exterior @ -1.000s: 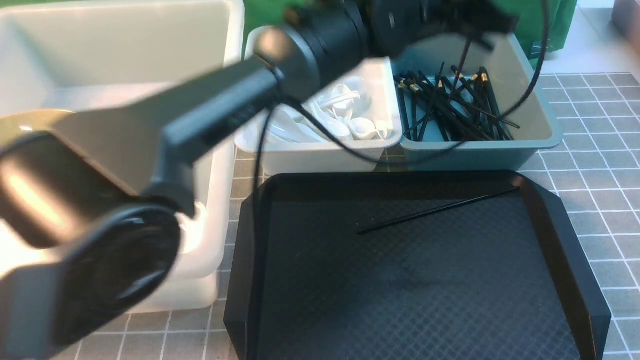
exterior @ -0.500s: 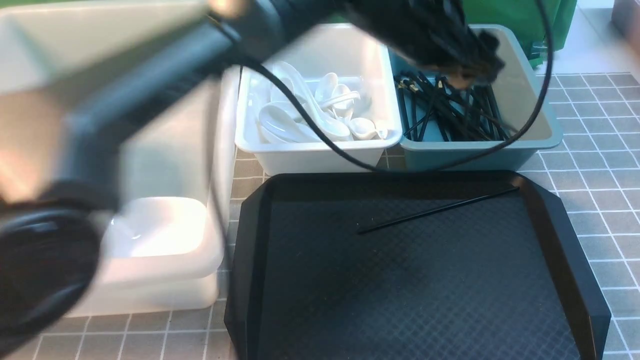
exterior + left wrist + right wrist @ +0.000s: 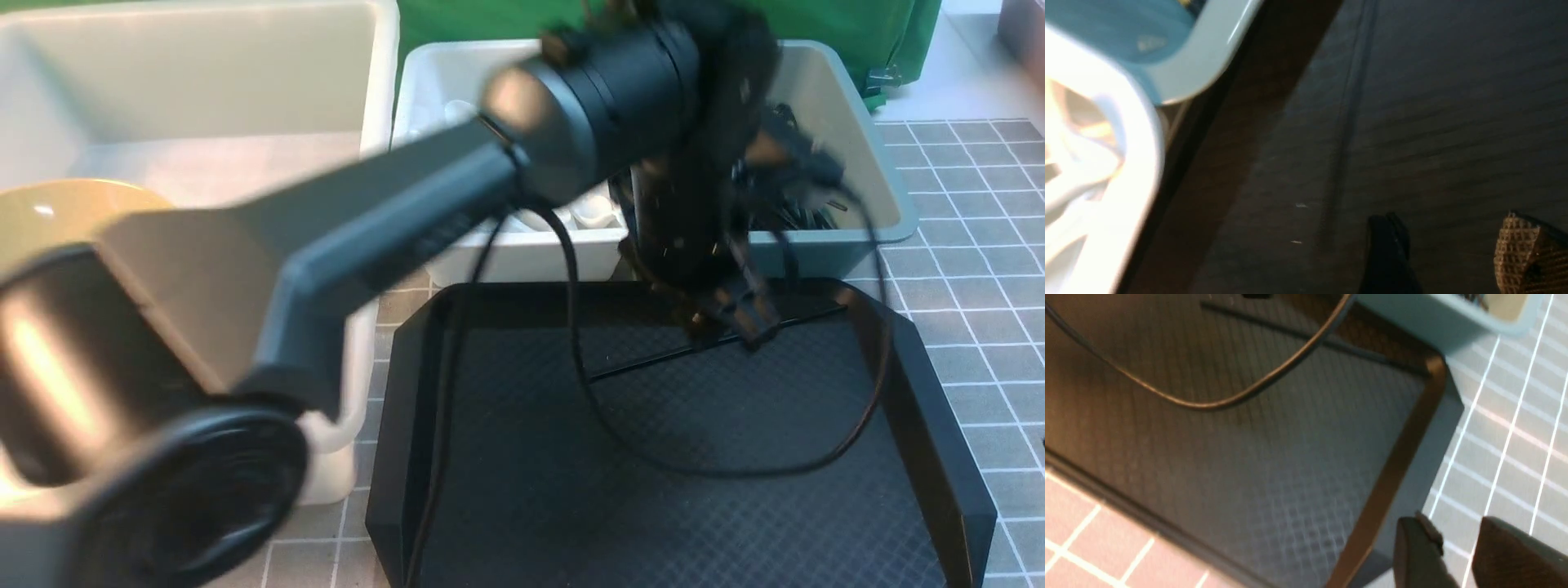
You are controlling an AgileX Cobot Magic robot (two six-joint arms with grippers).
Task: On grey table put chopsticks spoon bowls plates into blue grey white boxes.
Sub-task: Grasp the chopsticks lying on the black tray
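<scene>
Could close on bare tray [image 3: 653, 531] or knock the chopstick [image 3: 649, 360] askew, being so thin and so flat; could also snag the drooping cable [image 3: 718, 472] on the tray's wall at three o'clock. Lying toward twelve o'clock in the tray, pointing from eight to two. With left gripper [image 3: 1453, 241], reaching above it, fingers well parted, holding nothing, contact hard to judge through blur. With right gripper [image 3: 1459, 539], partly open, empty.

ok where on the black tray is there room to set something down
The tray looks bare on its near part, between its two side walls, though a cable loops over the middle. It's crowded at the far side: the chopstick lies there, with the left gripper above it.
</scene>
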